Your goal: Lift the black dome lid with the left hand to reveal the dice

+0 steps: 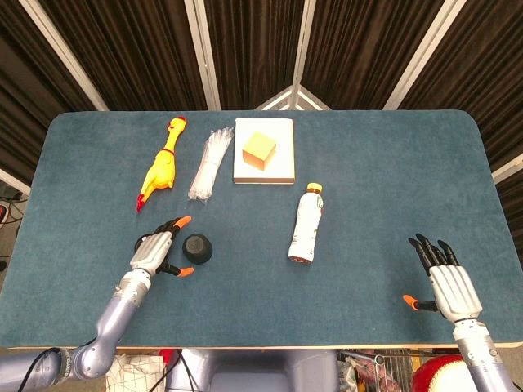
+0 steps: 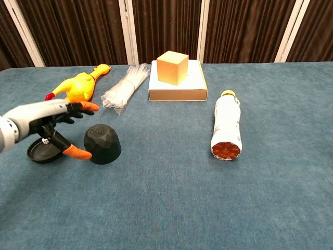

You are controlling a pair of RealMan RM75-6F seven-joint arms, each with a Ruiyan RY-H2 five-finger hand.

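- The black dome lid (image 2: 102, 144) sits on the blue table (image 2: 171, 198), just to the right of its flat black base (image 2: 42, 151) and off it; from above it shows as a dark round shape (image 1: 197, 250) beside the left hand.
- The left hand (image 2: 54, 127) is right next to the lid with its fingers spread. An orange fingertip (image 2: 79, 153) lies at the lid's lower left edge and another reaches past its top. I cannot tell from either view whether any finger touches the lid, but nothing clamps it.
- On the base, one small white die (image 2: 45, 140) peeks out behind the hand. The hand covers most of the base, so any others are hidden.
- By my reading the lift is done, the lid is set down, and the hand is at the point of release.
- The next move likely calls for drawing the left hand back and up, clear of both lid and base, without nudging the lid or sweeping across the base, so the dice show fully.
- The right hand (image 1: 445, 281) hovers above the table near the right front edge, fingers apart and holding nothing, well away from the work.
- Further back lie a rubber chicken (image 2: 79, 85), a clear plastic bundle (image 2: 123, 86), an orange cube (image 2: 172, 67) on a white box (image 2: 177, 87), and a bottle (image 2: 227, 125) on its side.
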